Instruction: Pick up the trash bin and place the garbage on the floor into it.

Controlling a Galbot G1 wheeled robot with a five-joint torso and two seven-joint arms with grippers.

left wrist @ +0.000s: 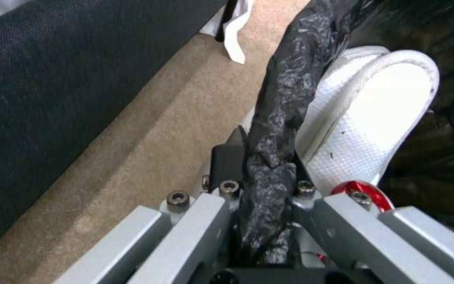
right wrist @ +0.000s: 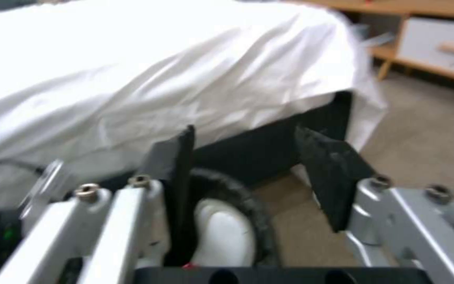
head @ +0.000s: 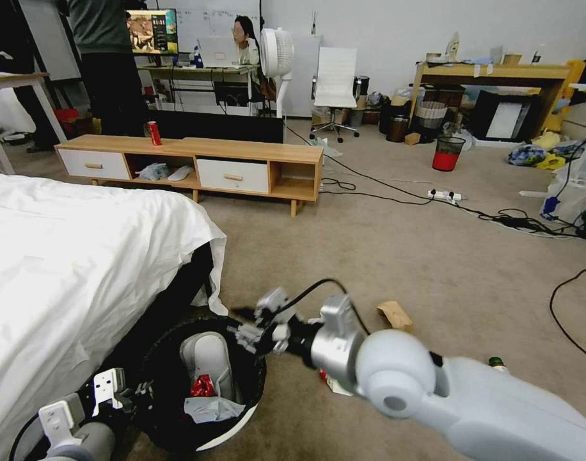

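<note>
Risk 1: the bin (head: 238,430) hangs from 1 pinch on its rim by the left gripper (head: 136,392); I judge it could tip or slip, since the hold is off to 1 side and partly on loose bag plastic.
Risk 2: the right gripper (head: 262,326) is over the bin's far rim; a knock there could jolt the bin out of the left hold.
Risk 3: litter could spill back onto the floor (head: 434,256) if the bin tilts; a slipper (head: 210,362) stands high inside it.
Left gripper: low beside the bed (head: 69,256), jaws closed on the bag-covered rim (left wrist: 280,118), black plastic bunched between them.
Right gripper: jaws spread wide, nothing between the pads (right wrist: 177,157); the bin rim (right wrist: 237,191) and white slipper show past them.
Bin look: round, white wall, black bag folded over the rim; holds the slipper, a crushed red can (head: 203,386) and a white tissue (head: 211,407).
Bin place: at the bed's corner, near the robot; whether it is touching the carpet I cannot tell.
Garbage left: brown paper bag (head: 395,315) on the carpet just beyond the right arm; a green-capped bottle (head: 496,363) and a red-and-white wrapper (head: 334,383) partly hidden by that arm.
</note>
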